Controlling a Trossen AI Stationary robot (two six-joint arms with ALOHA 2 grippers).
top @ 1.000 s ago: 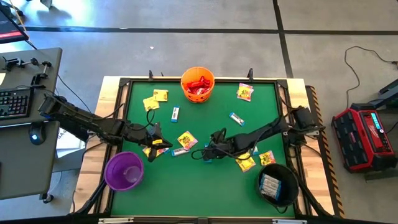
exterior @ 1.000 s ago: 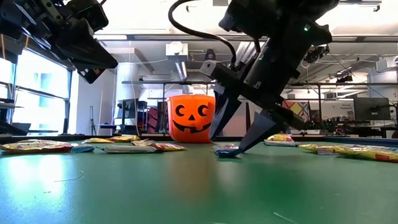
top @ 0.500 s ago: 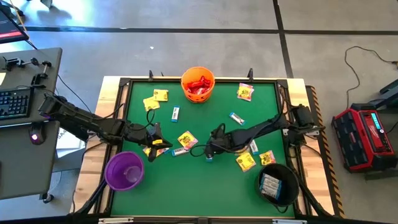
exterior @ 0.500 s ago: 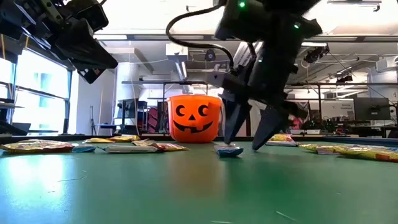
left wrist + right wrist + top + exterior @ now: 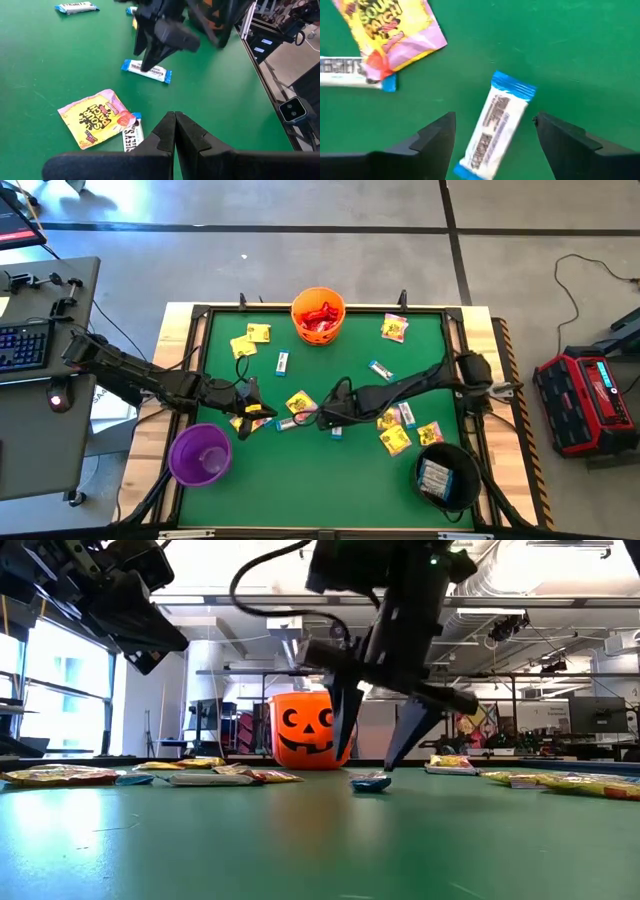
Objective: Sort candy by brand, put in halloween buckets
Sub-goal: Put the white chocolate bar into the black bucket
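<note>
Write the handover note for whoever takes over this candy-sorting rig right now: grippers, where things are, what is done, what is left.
Right gripper: open, straddling a white-blue bar at mid-table, not yet gripped.
Left gripper: shut, empty, raised near the purple bucket.
Done: red candy lies in the orange bucket; white-blue bars lie in the black bucket. The purple bucket looks empty.
Left: yellow packets and more white-blue bars are scattered on the green mat.
</note>
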